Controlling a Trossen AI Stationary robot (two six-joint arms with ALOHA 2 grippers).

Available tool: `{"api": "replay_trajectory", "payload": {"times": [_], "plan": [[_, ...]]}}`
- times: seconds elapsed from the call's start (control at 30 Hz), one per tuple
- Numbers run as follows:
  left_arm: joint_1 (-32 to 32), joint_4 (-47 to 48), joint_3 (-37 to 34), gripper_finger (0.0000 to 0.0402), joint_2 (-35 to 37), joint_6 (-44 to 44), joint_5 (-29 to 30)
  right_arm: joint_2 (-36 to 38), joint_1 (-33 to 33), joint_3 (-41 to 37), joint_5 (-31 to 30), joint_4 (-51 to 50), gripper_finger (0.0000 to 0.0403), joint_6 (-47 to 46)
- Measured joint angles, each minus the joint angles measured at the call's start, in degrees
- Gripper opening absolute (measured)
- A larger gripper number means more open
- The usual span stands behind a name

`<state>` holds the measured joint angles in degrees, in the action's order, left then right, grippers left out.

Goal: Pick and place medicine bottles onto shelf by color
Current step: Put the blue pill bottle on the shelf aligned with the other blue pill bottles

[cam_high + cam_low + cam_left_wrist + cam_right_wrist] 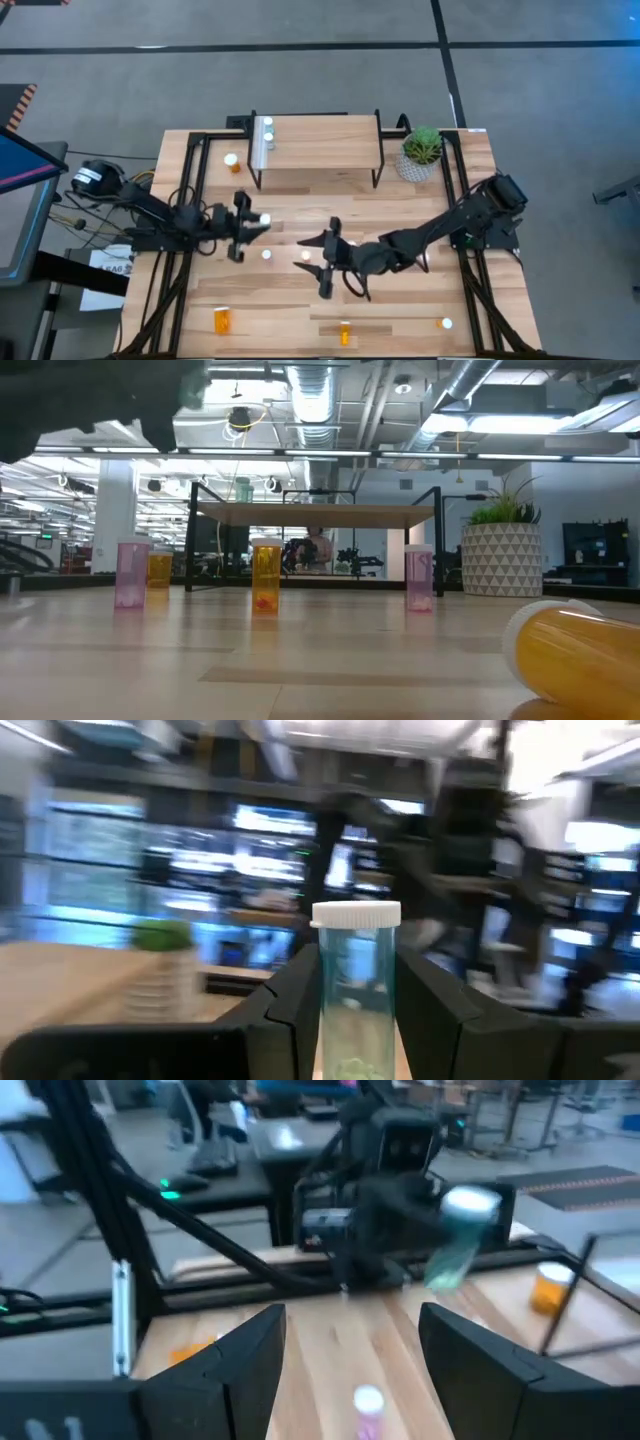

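- Gripping a pale green medicine bottle between its two dark fingers, the left gripper sits left of centre in the high view; the bottle's white cap stands clear above the fingertips.
- From the right wrist view that same bottle is tilted in the left gripper, above the wooden tabletop.
- The right gripper is near the middle of the high view, its fingers spread wide with nothing between them; a pink bottle stands on the table just ahead of it.
- The shelf is at upper centre of the high view, with two white-capped bottles at its left end.
- A potted plant sits to the shelf's right.
- Along the bottom of the high view lie a large orange bottle, a smaller orange bottle and a white-capped bottle.
- In the low view, pink and orange bottles stand in front of the shelf, and another orange bottle lies on its side at lower right.
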<state>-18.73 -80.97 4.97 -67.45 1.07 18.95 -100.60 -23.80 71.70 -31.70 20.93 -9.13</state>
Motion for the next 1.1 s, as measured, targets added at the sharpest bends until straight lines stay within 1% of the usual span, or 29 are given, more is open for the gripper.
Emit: {"api": "replay_trajectory", "payload": {"times": [0.2,0.33,0.43,0.63,0.8,0.87,1.0,1.1], "plan": [[-5.70,0.73,0.00,0.0093,-0.03,-0.61,-0.09,0.00,3.26,0.00,9.22,5.98,0.0255,-0.98],[-6.79,1.07,0.00,0.0093,-0.03,-0.67,-0.05,0.00,5.74,0.00,12.29,7.14,0.0255,-0.97],[-6.86,1.05,0.00,0.0093,-0.03,-0.84,0.08,0.00,7.45,0.00,13.47,7.77,0.0255,1.29],[-6.86,1.01,0.00,0.0093,-0.03,-0.84,0.12,-0.02,9.84,0.02,16.41,8.71,0.0256,1.15],[-6.86,1.05,0.02,0.0093,-0.03,-0.84,0.12,-4.84,10.35,0.22,17.19,15.16,0.0256,0.16],[-6.86,1.51,0.04,0.0093,-0.03,-0.80,0.10,-7.26,10.43,1.63,17.17,18.10,0.0256,0.20],[-6.88,2.33,0.07,0.0093,-0.03,0.51,-0.38,-10.18,11.17,4.24,17.04,17.95,0.0256,0.55],[-7.00,2.25,0.07,0.0093,-0.03,0.98,-0.67,-10.50,11.36,5.35,16.98,16.62,0.0256,0.53]]}}
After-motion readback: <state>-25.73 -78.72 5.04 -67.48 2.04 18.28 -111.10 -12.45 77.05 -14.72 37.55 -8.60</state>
